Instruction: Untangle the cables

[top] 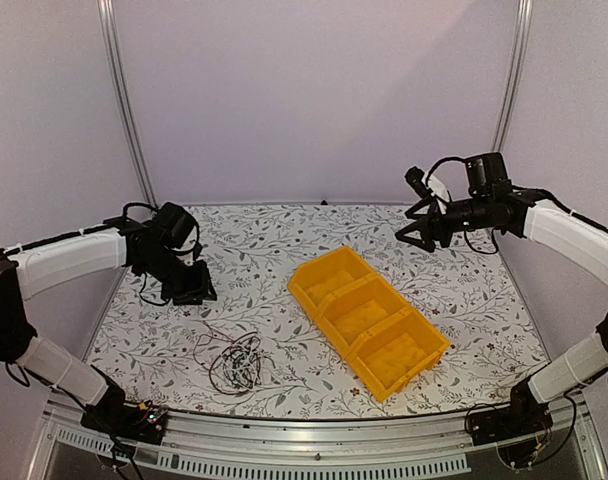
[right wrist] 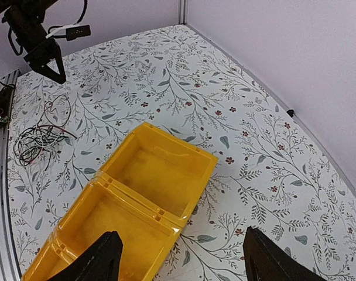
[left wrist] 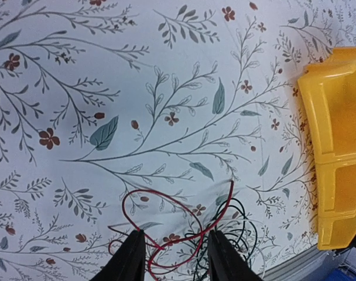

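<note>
Left claw [left wrist: 177, 246] hangs open just above the tangled thin black, white and red cables [top: 234, 362], likely to single out a strand; right claw [right wrist: 181, 257] open, well apart.

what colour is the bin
Yellow. The bin shows best in the top external view.

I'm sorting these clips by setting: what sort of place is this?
Probably a robot test cell in a lab: plain pale walls with metal frame rails enclose a table with a floral-print cover, bearing a yellow plastic three-compartment bin and a tangle of thin black and red cables.
</note>
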`<action>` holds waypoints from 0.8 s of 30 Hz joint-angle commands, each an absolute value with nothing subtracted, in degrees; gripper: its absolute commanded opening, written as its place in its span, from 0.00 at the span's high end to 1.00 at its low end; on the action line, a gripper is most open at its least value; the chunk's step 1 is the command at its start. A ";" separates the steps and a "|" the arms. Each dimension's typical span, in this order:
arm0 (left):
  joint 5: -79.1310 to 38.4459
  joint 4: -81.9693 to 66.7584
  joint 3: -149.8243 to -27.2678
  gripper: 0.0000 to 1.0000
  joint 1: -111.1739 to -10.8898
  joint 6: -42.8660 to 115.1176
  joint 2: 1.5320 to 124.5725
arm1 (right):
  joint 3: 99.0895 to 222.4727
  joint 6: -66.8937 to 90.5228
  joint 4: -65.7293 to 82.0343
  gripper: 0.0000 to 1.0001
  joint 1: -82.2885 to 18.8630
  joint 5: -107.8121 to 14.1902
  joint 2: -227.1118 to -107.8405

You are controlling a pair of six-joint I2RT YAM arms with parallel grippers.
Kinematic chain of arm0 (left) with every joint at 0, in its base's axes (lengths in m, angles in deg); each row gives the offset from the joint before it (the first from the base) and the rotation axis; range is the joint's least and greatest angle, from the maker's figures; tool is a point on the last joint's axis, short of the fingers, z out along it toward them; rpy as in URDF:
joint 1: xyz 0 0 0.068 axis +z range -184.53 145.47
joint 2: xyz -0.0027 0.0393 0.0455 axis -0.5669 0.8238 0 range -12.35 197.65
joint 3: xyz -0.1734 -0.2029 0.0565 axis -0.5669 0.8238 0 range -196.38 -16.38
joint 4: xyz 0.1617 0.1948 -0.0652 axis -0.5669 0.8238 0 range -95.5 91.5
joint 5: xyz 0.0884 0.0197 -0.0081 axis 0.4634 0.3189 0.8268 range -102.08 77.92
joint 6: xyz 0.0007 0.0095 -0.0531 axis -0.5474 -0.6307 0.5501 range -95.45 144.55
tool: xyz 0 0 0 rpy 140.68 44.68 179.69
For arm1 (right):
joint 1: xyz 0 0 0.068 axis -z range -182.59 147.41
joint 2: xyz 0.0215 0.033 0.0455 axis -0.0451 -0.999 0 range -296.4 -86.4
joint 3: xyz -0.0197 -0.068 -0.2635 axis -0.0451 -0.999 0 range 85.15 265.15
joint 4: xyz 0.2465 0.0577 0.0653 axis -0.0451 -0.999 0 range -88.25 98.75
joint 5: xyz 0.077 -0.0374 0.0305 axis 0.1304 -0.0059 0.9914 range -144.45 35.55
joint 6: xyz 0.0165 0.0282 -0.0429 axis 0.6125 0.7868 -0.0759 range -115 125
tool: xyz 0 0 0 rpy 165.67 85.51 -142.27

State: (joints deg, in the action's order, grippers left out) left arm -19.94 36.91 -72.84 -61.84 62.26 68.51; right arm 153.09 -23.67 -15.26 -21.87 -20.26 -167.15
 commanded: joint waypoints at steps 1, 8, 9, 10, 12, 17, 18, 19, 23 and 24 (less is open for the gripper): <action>-21.82 43.58 -72.24 0.64 -62.72 67.58 68.61 | 153.53 -23.80 -16.22 0.25 -23.96 -16.16 -169.11; -22.96 45.70 -70.82 0.65 -62.91 71.86 69.22 | 151.54 -21.64 -14.99 0.25 -24.31 -15.34 -169.25; -23.17 46.00 -70.71 0.65 -62.88 72.52 69.66 | 151.41 -21.59 -14.80 0.25 -24.32 -15.34 -169.27; -23.36 46.20 -70.62 0.64 -62.84 73.25 70.11 | 151.34 -21.42 -14.63 0.25 -24.37 -15.32 -169.32; -23.59 45.87 -70.39 0.64 -62.86 74.51 70.52 | 151.45 -20.96 -14.19 0.25 -24.34 -15.05 -169.70; -24.31 42.37 -70.29 0.65 -62.90 75.79 72.95 | 152.83 -19.66 -13.57 0.25 -24.48 -14.71 -171.23; -24.62 41.58 -70.44 0.65 -62.87 75.81 73.84 | 153.12 -19.56 -13.57 0.25 -24.47 -14.72 -171.48; -24.79 41.00 -70.71 0.66 -62.93 75.87 74.75 | 153.31 -19.41 -13.42 0.25 -24.47 -14.67 -171.79; -23.54 40.45 -73.13 0.71 -63.62 75.54 78.18 | 153.89 -19.17 -13.09 0.25 -24.78 -14.73 -172.36; -23.18 40.42 -73.42 0.75 -63.77 75.45 78.80 | 154.22 -19.17 -13.14 0.25 -24.90 -14.73 -172.63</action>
